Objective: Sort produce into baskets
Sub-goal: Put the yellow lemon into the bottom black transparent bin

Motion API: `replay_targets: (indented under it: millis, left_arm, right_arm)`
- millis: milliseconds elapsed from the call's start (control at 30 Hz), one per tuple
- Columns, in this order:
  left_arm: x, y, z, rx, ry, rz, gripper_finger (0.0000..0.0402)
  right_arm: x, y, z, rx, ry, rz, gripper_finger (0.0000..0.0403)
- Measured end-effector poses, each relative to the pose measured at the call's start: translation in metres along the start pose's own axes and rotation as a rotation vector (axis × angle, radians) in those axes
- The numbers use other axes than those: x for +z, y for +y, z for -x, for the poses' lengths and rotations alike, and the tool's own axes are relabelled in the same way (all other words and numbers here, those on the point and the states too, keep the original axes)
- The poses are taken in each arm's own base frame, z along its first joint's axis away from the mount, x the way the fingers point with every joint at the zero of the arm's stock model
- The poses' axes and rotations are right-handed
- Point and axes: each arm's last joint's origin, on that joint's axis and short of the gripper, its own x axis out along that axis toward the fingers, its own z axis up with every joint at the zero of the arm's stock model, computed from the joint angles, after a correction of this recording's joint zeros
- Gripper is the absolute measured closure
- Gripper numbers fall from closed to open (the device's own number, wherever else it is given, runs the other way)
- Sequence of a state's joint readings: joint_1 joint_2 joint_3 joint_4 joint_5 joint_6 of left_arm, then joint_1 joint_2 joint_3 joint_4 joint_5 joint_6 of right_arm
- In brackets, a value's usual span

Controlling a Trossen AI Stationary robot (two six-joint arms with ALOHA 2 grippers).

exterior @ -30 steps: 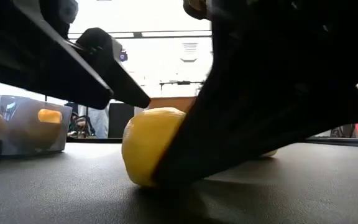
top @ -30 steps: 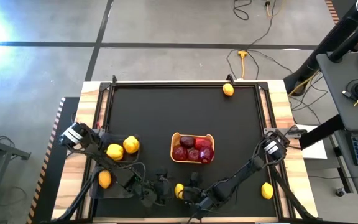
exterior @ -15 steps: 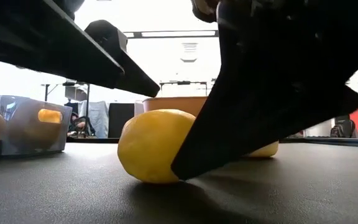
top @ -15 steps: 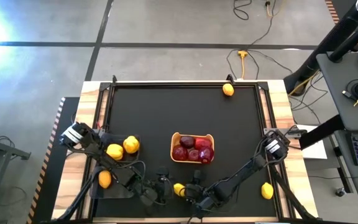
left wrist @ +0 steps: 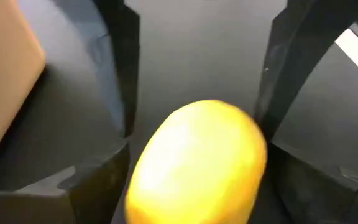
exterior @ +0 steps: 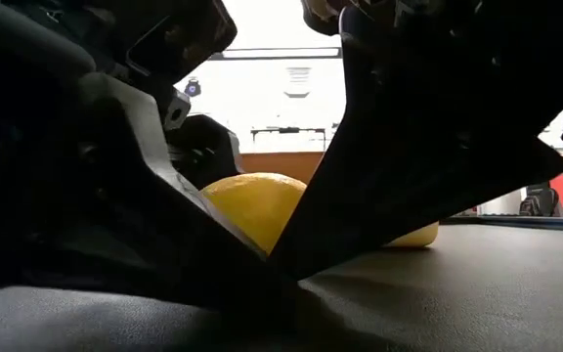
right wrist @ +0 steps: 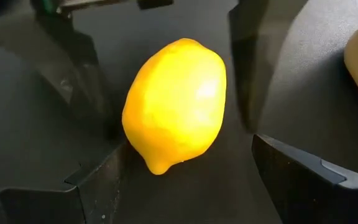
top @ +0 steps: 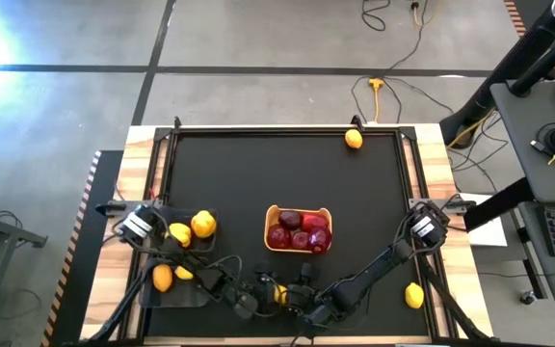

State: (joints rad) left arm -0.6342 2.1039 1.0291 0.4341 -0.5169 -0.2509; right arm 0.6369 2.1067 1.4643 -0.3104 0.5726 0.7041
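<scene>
While both arms are crowding the table's [top: 287,173] near edge, the left gripper [left wrist: 194,134] and right gripper [right wrist: 169,134], fingers spread, are each straddling one lemon [right wrist: 176,106]; closing together, they're probably risking a collision.

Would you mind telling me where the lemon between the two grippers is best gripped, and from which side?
Grip the lemon across its rounded middle, not at the pointed tip. It lies on the mat, so probably from above, as the open left gripper straddles it.
</scene>
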Motion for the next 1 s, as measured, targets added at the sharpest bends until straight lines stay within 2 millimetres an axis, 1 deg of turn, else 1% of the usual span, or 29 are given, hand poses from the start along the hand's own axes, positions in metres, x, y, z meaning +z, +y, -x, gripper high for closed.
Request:
replay_targets:
  millis: [100,200,300,367,433,467,533,600,667,733,833,900,933,1000]
  left_arm:
    - [0.002,-0.004,-0.004,-0.002,0.007,-0.005,0.0076]
    - [0.007,-0.006,-0.003,0.004,0.047,-0.009,0.0122]
    - [0.015,-0.010,0.006,0.008,0.098,-0.052,0.0176]
    - [0.026,-0.013,0.015,0.001,0.110,-0.066,0.0211]
    - [0.036,-0.014,0.026,-0.004,0.117,-0.074,0.0233]
    - [0.041,-0.015,0.032,-0.008,0.123,-0.077,0.0234]
    - [0.047,-0.015,0.050,-0.009,0.164,-0.086,0.0234]
    - [0.057,-0.016,0.074,-0.015,0.198,-0.072,0.0234]
    - [0.066,-0.019,0.107,-0.036,0.247,-0.051,0.0234]
    - [0.070,-0.021,0.140,-0.090,0.356,-0.012,0.0231]
    - [0.060,-0.020,0.183,-0.065,0.559,0.066,0.0225]
    - [0.054,-0.020,0.209,-0.019,0.646,0.120,0.0225]
    - [0.050,-0.018,0.220,0.015,0.685,0.134,0.0225]
    - [0.040,-0.016,0.235,0.071,0.731,0.163,0.0225]
  right_arm:
    - [0.000,0.000,0.000,-0.002,0.001,0.000,0.0078]
    - [-0.003,0.000,0.004,-0.008,0.023,0.003,0.0078]
    - [-0.001,0.000,0.019,-0.016,0.034,0.004,0.0078]
    - [0.002,-0.001,0.033,-0.022,0.030,0.000,0.0078]
    - [0.005,0.000,0.046,-0.018,0.017,0.001,0.0078]
    - [0.006,0.000,0.052,-0.019,0.015,0.004,0.0078]
    - [0.009,0.001,0.066,-0.004,0.010,0.000,0.0078]
    - [0.010,-0.001,0.082,0.001,0.016,-0.008,0.0078]
    - [0.011,-0.001,0.097,0.014,0.017,-0.036,0.0078]
    - [0.008,-0.001,0.108,0.010,0.032,-0.048,0.0078]
    - [0.004,0.000,0.117,0.016,0.041,-0.071,0.0078]
    - [0.002,0.001,0.119,0.018,0.043,-0.078,0.0078]
    - [0.002,0.002,0.119,0.019,0.043,-0.086,0.0078]
    - [0.001,0.002,0.118,0.017,0.047,-0.100,0.0078]
